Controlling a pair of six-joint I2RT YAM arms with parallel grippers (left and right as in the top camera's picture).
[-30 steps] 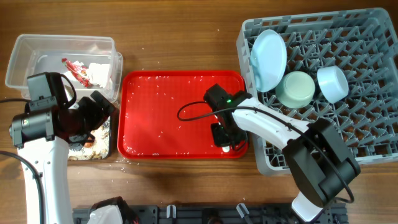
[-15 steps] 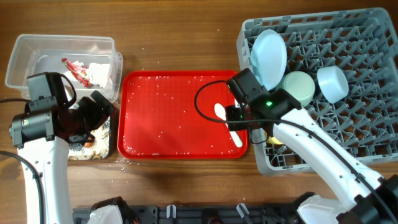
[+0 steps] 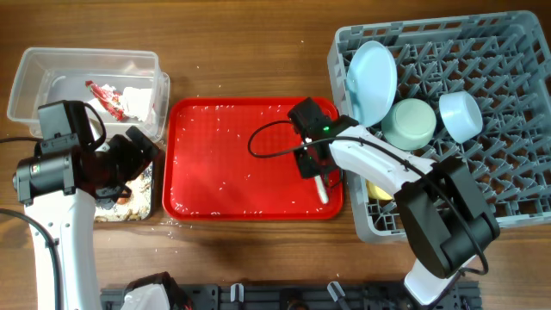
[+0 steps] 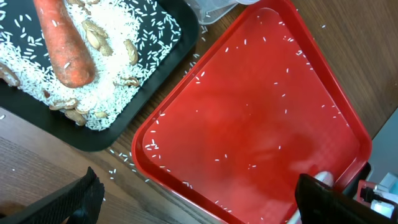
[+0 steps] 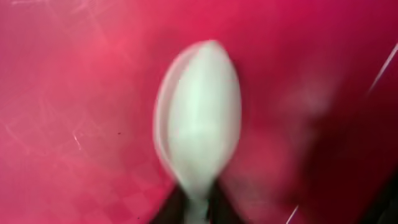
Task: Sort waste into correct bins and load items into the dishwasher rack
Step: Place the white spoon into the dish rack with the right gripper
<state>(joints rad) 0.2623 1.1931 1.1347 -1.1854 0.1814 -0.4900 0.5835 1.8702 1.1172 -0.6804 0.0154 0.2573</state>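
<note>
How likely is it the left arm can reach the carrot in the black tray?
Probably yes: the carrot lies uncovered on the rice, close beside the open left gripper, nothing over it.

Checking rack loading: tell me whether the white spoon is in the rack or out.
Out: the white spoon is over the red tray, held by the right gripper, outside the grey rack.

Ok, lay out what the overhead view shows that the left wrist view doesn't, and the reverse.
Only overhead: the dishwasher rack holding the light blue plate, the mint-green bowl and the light blue bowl, plus the clear tub with the red-and-white wrapper inside. Only left wrist: the carrot lying on white rice in the black tray, which the left arm mostly hides from above. Both: the grain-speckled red tray.
</note>
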